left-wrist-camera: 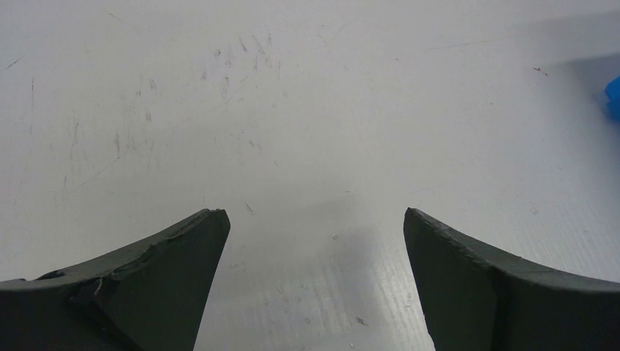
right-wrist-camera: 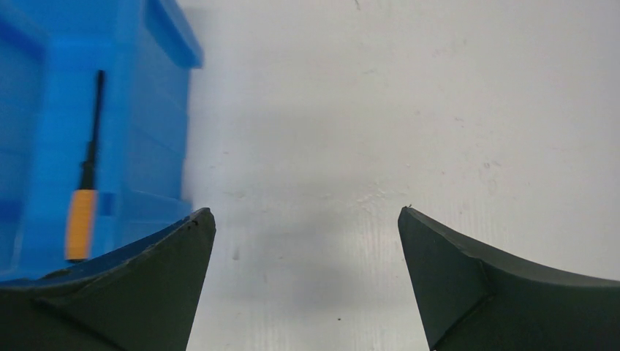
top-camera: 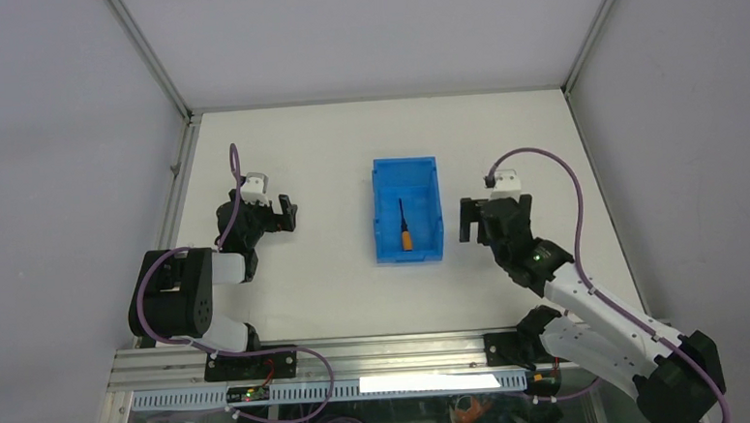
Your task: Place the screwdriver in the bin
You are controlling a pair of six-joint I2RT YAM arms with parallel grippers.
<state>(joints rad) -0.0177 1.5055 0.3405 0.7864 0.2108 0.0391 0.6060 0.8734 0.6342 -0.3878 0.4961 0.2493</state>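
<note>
The bright blue bin (top-camera: 434, 206) stands in the middle of the table. The screwdriver (top-camera: 405, 228), orange handle and thin black shaft, lies inside it on the floor, handle toward the near end. In the right wrist view the bin (right-wrist-camera: 157, 110) is at the left with the screwdriver (right-wrist-camera: 82, 219) inside. My right gripper (top-camera: 492, 205) is open and empty, just right of the bin; its jaws stand wide apart over bare table (right-wrist-camera: 307, 216). My left gripper (top-camera: 276, 210) is open and empty, well left of the bin, jaws wide apart (left-wrist-camera: 314, 216).
The white table (top-camera: 308, 293) is walled by grey panels on the left, back and right. A metal rail (top-camera: 359, 353) runs along the near edge by the arm bases. A sliver of the bin shows at the right edge of the left wrist view (left-wrist-camera: 614, 95).
</note>
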